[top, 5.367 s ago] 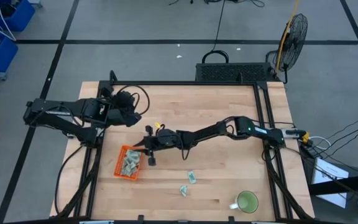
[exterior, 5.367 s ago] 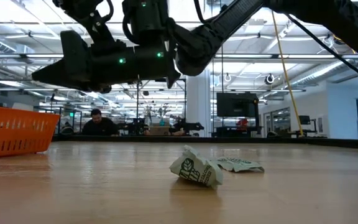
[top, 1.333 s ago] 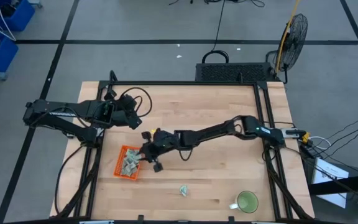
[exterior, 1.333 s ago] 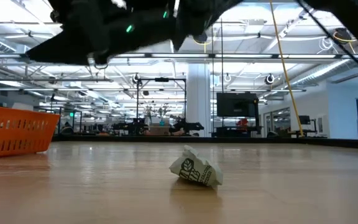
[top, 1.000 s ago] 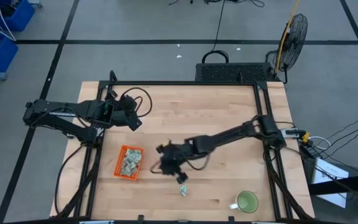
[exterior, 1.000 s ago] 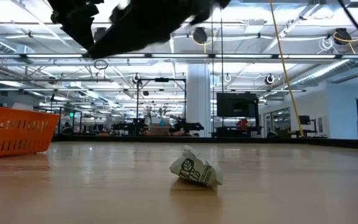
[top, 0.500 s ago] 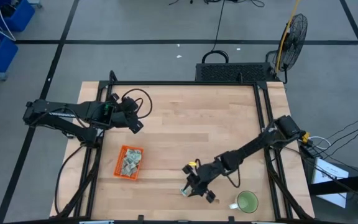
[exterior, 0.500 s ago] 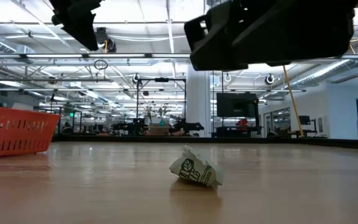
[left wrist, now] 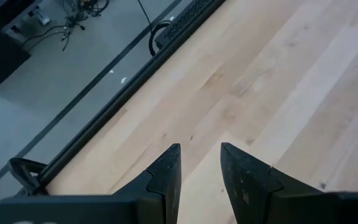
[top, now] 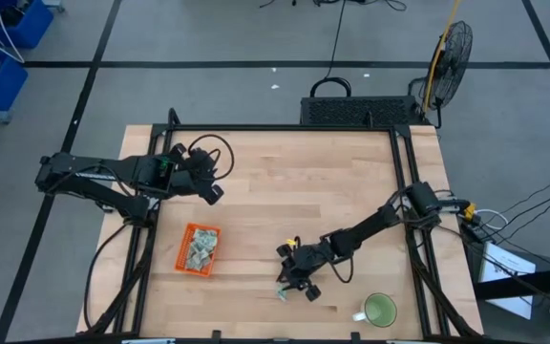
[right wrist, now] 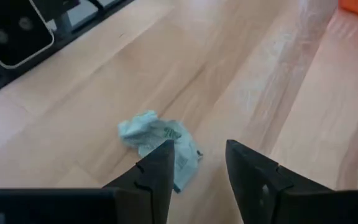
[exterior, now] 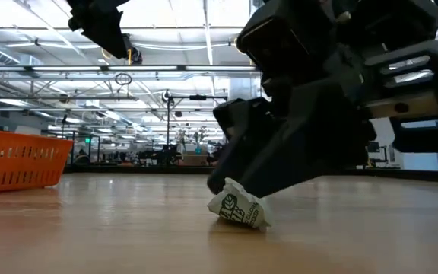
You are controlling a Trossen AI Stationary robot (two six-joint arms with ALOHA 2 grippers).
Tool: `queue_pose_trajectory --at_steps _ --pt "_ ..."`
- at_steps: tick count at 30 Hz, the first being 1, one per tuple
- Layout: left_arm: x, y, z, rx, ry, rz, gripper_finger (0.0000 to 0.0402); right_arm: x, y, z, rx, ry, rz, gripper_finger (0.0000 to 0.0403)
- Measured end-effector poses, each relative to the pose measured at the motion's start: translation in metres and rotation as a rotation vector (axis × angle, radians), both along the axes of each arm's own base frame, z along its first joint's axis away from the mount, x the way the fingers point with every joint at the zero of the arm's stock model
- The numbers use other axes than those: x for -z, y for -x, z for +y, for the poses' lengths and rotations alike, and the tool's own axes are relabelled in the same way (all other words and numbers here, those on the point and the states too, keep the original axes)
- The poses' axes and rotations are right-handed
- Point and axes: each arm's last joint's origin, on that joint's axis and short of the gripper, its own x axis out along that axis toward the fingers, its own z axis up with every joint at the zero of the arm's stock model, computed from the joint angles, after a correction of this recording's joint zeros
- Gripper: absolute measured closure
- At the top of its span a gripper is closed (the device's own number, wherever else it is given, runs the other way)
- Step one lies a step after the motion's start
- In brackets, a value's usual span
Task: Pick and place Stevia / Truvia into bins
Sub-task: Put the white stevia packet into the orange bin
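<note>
One crumpled pale green and white Stevia packet (top: 281, 294) lies alone on the wood near the table's near edge, also seen in the low view (exterior: 239, 210) and the right wrist view (right wrist: 156, 138). My right gripper (top: 295, 286) (right wrist: 199, 163) is low over it, slanting down and open, with one fingertip (right wrist: 161, 151) at the packet's edge. The orange bin (top: 185, 256) sits near the left side with several packets inside. My left gripper (top: 212, 194) (left wrist: 201, 163) hangs open above the far left of the table, with nothing between its fingers. My right gripper comes at the packet slanting down from the table's right side. One fingertip (exterior: 220, 185) stands at the packet's upper edge (exterior: 230, 187); I cannot tell whether it touches. The packet lies bunched up on the wood.
A round green mug (top: 380, 310) stands at the near right corner, close in front of my right arm. The bin's slotted orange wall (exterior: 17, 160) shows at the left in the low view. Bare wood lies between the bin and the loose packet.
My right gripper has swung from beside the orange bin toward the table's near edge and come down low over the loose packet. The packet has stayed where it was.
</note>
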Motion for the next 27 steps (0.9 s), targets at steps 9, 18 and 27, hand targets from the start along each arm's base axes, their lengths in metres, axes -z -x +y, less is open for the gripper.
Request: queue_pose_trajectory --at_steps 9,18,27 --pt "0.000 0.000 0.000 0.019 -0.001 0.018 0.0282 0.016 -0.003 -0.002 0.000 -0.097 0.064 0.0274" --pt "0.000 0.000 0.000 0.020 -0.002 0.019 0.0282 0.021 -0.005 -0.004 -0.019 -0.061 0.041 0.0333" --pt "0.000 0.000 0.000 0.041 -0.015 0.037 0.0282 0.011 -0.017 -0.019 -0.009 -0.058 -0.105 0.0389"
